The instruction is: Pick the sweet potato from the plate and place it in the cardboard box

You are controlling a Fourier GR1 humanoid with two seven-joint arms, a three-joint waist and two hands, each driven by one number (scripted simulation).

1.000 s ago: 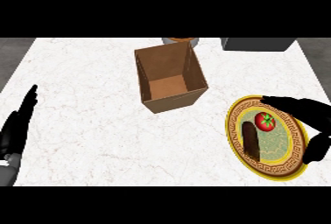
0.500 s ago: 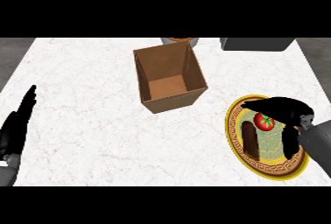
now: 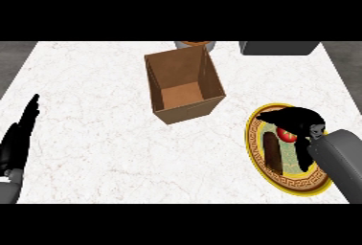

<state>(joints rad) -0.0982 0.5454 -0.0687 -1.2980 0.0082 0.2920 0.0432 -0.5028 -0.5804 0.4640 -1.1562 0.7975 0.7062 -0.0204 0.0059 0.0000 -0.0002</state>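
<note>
**Entry: head view, the only camera.**
- Station: you look from the robot's head, above the near side of the counter (image 3: 92, 143).
- Facing: steeply downward and away from the body, so the counter's far edge lies along the top.
- Orientation: not mirrored. The left hand (image 3: 20, 139) is at your left edge. The right hand (image 3: 297, 119) and its grey forearm (image 3: 343, 160) enter at lower right.
- Range: middling, with the counter filling nearly the whole frame.
- Framing: you see down into the cardboard box (image 3: 176, 93), upper centre. The plate (image 3: 297, 185) is at lower right. A dark grey object (image 3: 276, 47) is cut by the top edge.
</note>
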